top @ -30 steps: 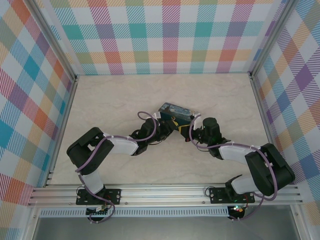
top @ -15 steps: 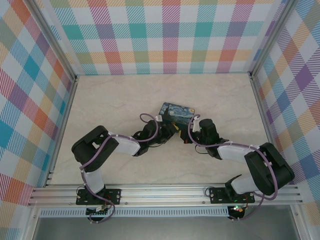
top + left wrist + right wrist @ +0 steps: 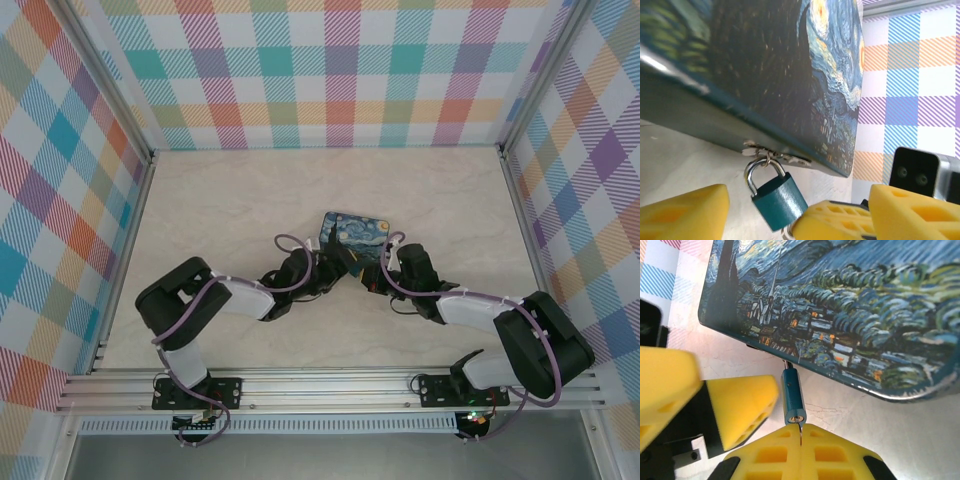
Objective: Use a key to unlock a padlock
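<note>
Right wrist view: the right jaws are clenched on the thin silvery metal key (image 3: 800, 430), whose tip sits in the bottom of the small teal padlock with a silvery shackle (image 3: 792, 397). The left jaws stand released, wide apart on either side of that padlock. Its shackle is hooked through the metal hasp (image 3: 771, 150) of the blue swirly-painting box (image 3: 865, 315), which lies on the pale marbled desk (image 3: 920, 440).

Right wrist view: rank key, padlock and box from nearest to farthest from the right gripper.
1. key, pinched in the right gripper, bottom centre.
2. padlock, just above the key.
3. box, beyond the padlock, across the top.
</note>
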Controlling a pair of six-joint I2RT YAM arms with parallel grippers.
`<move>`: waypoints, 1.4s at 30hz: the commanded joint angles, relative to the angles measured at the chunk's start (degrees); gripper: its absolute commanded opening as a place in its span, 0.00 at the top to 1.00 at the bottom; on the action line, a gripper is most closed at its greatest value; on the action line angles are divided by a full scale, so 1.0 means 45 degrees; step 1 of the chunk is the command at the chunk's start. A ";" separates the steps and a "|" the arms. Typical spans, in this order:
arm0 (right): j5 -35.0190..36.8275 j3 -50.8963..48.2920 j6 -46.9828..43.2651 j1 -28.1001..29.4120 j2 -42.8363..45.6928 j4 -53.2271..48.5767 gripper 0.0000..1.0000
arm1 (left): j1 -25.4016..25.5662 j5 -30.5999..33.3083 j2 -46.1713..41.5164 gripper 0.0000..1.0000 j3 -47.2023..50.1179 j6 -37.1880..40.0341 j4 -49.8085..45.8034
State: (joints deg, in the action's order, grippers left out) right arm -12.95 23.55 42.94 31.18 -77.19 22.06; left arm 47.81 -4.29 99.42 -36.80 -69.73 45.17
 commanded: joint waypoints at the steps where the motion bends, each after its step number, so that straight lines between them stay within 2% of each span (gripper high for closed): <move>1: -0.0191 -0.0036 0.1287 0.0102 0.0238 -0.0051 0.96 | -0.0034 0.0674 -0.1143 0.20 0.0489 -0.0139 -0.0069; 5: 0.0026 -0.0228 0.2417 0.0248 0.0297 0.0055 0.96 | -0.0021 0.0693 -0.1469 0.21 0.0995 -0.0795 0.0131; 12: 0.0630 -0.0652 0.3859 0.0640 0.0375 0.0674 0.96 | 0.0089 0.0447 -0.0514 0.29 0.1043 -0.1804 0.1324; 29: 0.0742 -0.0585 0.4041 0.0747 0.0512 0.0715 0.96 | 0.0821 0.0428 0.1638 0.45 0.0196 -0.3366 0.3160; 35: 0.0817 -0.0623 0.4033 0.0766 0.0617 0.0702 0.95 | 0.0857 0.0478 0.1777 0.47 -0.0111 -0.3196 0.3193; 42: 0.0818 -0.0644 0.4135 0.0767 0.0633 0.0736 0.95 | 0.0855 0.0552 0.1853 0.62 -0.0158 -0.3234 0.3205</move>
State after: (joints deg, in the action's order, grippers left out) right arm -9.58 21.30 60.88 34.22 -75.37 24.27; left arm 50.65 -2.22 107.42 -36.21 -83.33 56.95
